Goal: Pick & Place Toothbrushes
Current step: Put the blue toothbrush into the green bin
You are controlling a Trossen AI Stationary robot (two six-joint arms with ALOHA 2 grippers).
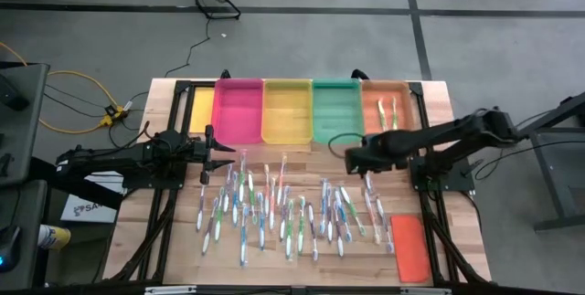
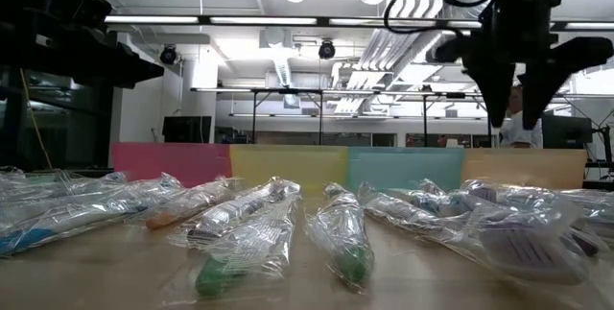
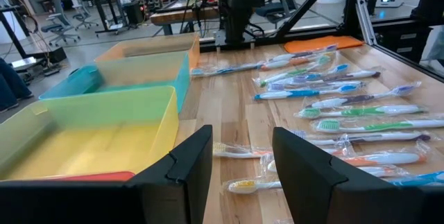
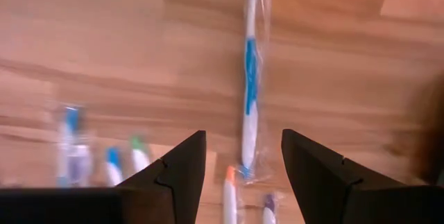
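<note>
While our right tool (image 4: 243,172) hangs with jaws apart over a blue toothbrush (image 4: 250,78), crinkly wrap could let it slip. Neighbouring toothbrushes (image 1: 274,208) may snag; our left tool (image 1: 219,153) waits, also apart.

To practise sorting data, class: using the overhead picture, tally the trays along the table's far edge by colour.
Yellow tray: 1
Pink tray: 1
Green tray: 1
Orange tray: 1
Total: 4
</note>
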